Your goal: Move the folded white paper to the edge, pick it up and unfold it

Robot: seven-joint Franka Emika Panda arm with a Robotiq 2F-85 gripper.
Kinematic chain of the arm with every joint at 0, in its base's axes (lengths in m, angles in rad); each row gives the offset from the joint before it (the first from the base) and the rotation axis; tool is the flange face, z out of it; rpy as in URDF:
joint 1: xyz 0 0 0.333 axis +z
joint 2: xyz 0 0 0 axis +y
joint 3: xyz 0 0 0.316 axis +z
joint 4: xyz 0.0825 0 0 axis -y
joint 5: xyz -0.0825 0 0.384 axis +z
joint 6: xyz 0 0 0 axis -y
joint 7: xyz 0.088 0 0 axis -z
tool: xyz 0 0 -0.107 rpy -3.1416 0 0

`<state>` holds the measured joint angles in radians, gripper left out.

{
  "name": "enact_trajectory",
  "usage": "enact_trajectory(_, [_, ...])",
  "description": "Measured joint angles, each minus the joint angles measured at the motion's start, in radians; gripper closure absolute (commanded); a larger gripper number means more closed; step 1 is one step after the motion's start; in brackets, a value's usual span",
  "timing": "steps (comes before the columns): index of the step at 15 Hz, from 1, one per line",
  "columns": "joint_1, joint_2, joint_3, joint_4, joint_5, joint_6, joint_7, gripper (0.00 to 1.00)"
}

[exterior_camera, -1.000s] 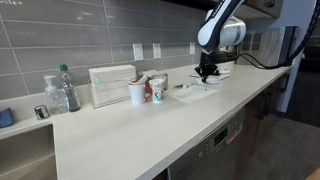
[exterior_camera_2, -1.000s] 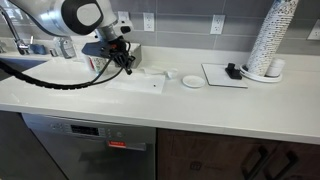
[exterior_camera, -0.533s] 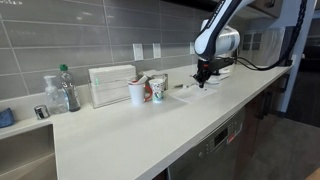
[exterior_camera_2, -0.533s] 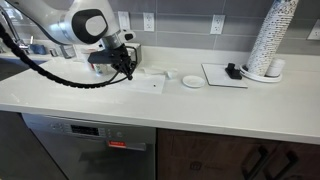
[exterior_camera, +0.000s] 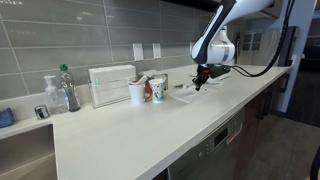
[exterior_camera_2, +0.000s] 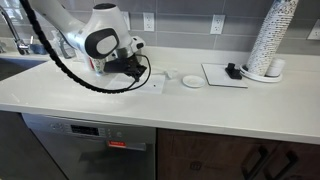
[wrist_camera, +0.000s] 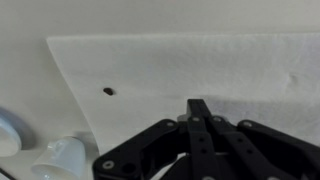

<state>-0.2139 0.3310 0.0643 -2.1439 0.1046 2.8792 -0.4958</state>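
The folded white paper (wrist_camera: 180, 65) lies flat on the off-white countertop and fills most of the wrist view, with a small dark spot (wrist_camera: 108, 91) on it. It shows in both exterior views (exterior_camera_2: 155, 85) (exterior_camera: 188, 92), back from the front edge (exterior_camera_2: 200, 125). My gripper (wrist_camera: 199, 104) is shut, fingertips together, with its tip down on or just above the paper. I cannot tell if it touches. It also shows in both exterior views (exterior_camera_2: 143, 78) (exterior_camera: 200, 83).
Two cups (exterior_camera: 137, 92) (exterior_camera: 157, 89), a white ribbed box (exterior_camera: 111, 85) and a bottle (exterior_camera: 67, 88) stand by the tiled wall. A small white disc (exterior_camera_2: 192, 81), a tray (exterior_camera_2: 224, 75) and a tall cup stack (exterior_camera_2: 272, 40) sit beyond the paper. White round objects (wrist_camera: 60, 158) lie beside it.
The arm has swung over and lowered, so the shut gripper tip now sits down at the paper. The paper itself has not visibly shifted.
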Motion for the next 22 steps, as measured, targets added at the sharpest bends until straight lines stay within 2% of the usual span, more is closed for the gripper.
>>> enact_trajectory(3, [-0.074, 0.055, 0.078, 0.047, 0.078, 0.002, -0.124, 1.00])
enact_trajectory(6, [-0.150, 0.083, 0.147, 0.072, 0.100, -0.014, -0.210, 1.00])
enact_trajectory(10, [-0.213, 0.079, 0.179, 0.094, 0.127, -0.116, -0.311, 1.00])
enact_trajectory(15, [-0.234, 0.044, 0.132, 0.101, 0.147, -0.293, -0.433, 1.00])
enact_trajectory(19, [-0.233, 0.009, 0.052, 0.087, 0.149, -0.415, -0.544, 1.00])
enact_trajectory(22, [-0.231, -0.015, -0.011, 0.066, 0.149, -0.464, -0.620, 1.00])
